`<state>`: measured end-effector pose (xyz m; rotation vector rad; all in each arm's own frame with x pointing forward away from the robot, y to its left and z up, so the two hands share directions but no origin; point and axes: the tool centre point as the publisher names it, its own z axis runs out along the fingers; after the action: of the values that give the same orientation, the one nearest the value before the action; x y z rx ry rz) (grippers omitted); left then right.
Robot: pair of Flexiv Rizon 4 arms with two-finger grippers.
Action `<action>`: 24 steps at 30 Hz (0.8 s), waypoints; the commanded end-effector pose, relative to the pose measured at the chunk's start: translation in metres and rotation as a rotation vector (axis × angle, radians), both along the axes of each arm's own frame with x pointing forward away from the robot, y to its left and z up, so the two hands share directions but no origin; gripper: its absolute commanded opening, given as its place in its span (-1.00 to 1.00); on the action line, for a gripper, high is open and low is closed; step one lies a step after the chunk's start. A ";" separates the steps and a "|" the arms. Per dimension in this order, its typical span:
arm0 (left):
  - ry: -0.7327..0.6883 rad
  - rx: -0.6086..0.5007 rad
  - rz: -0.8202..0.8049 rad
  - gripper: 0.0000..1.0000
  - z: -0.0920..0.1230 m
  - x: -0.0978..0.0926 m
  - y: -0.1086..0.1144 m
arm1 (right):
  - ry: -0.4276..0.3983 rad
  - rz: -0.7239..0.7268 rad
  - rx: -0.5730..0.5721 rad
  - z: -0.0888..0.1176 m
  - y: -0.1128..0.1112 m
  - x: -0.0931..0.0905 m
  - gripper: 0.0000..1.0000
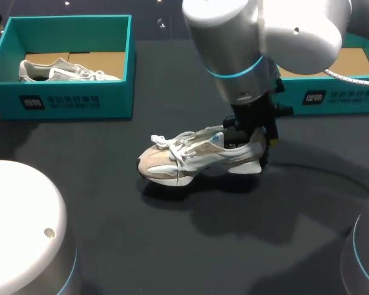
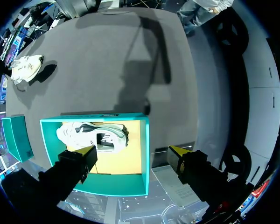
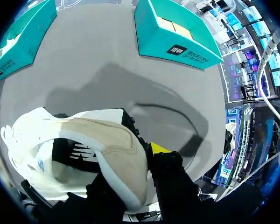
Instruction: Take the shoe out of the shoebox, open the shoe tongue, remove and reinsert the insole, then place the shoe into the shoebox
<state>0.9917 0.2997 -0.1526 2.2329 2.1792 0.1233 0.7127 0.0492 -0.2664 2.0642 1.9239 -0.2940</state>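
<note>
A white and beige sneaker [image 1: 190,157] is at the middle of the dark table, toe toward the left, with a shadow under it. My right gripper [image 1: 258,144] comes down from above and is shut on its heel collar. In the right wrist view the heel [image 3: 107,149] fills the space between the fingers; one yellow fingertip [image 3: 158,148] shows, the other is hidden by the shoe. My left gripper [image 2: 131,154] is open high above the left teal shoebox [image 2: 142,140], where a second sneaker [image 2: 91,133] lies on its side. It is almost out of the head view.
The left shoebox [image 1: 67,98] with the second sneaker [image 1: 61,70] stands at the back left. Another teal box [image 1: 344,95] stands at the back right, partly hidden by my right arm. White arm housings [image 1: 18,227] fill the near corners.
</note>
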 end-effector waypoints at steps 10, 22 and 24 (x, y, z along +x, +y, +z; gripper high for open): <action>-0.003 0.001 -0.001 1.00 0.001 -0.002 0.000 | 0.028 -0.015 0.033 -0.045 -0.008 -0.034 -1.00; -0.003 0.001 -0.001 1.00 0.001 -0.002 0.000 | 0.019 -0.046 0.064 -0.078 -0.019 -0.034 -1.00; -0.003 0.001 -0.001 1.00 0.001 -0.002 0.000 | 0.021 -0.044 0.072 -0.081 -0.021 -0.032 -1.00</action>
<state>0.9917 0.2997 -0.1526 2.2329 2.1792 0.1233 0.6809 0.0339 -0.3440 2.1492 1.9196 -0.2788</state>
